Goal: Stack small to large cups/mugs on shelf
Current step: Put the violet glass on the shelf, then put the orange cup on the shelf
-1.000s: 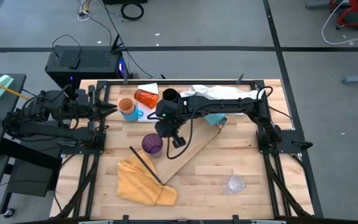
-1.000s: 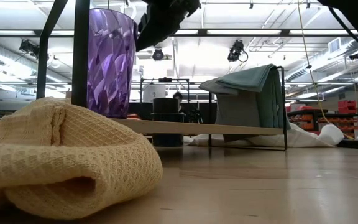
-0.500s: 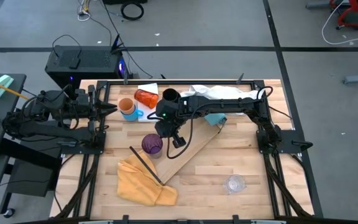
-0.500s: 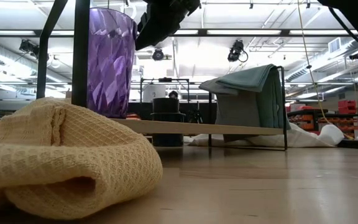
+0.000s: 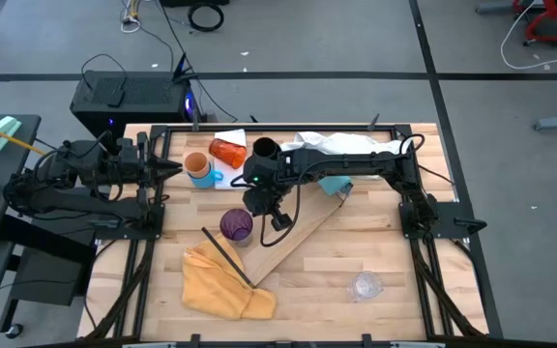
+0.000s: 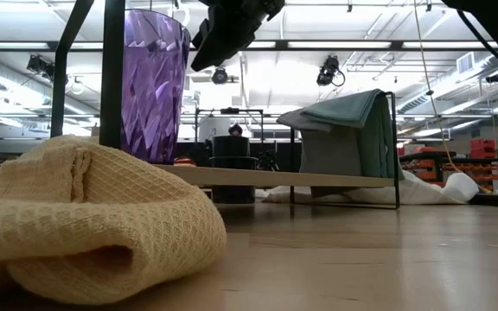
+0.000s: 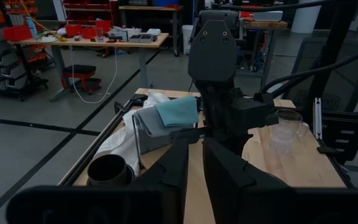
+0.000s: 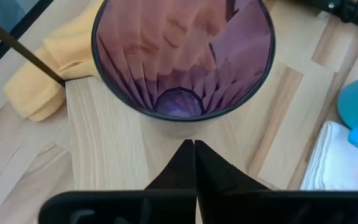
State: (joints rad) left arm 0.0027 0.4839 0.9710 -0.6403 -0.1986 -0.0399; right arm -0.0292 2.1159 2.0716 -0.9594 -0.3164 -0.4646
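Note:
A translucent purple cup [image 5: 237,224] [image 8: 182,56] stands upright on the near left end of the pale wood shelf [image 5: 303,232], which lies slantwise across the table. My right gripper [image 8: 194,146] [image 5: 262,215] is shut and hangs just to the cup's right at rim height [image 6: 199,60], with a small gap to the cup. At the far left a small orange cup sits inside the blue mug [image 5: 199,168]. Beside them a red-orange tumbler [image 5: 227,152] lies on its side and a black mug [image 5: 264,150] stands. My left gripper [image 7: 194,152] [image 5: 174,169] waits at the table's left edge, slightly open and empty.
A crumpled yellow cloth [image 5: 222,282] lies at the near left, by the shelf's end. A thin black bar [image 5: 225,256] crosses above it. A clear cup [image 5: 365,285] stands near right. White cloth [image 5: 341,143] and teal cloth [image 5: 335,184] lie at the back.

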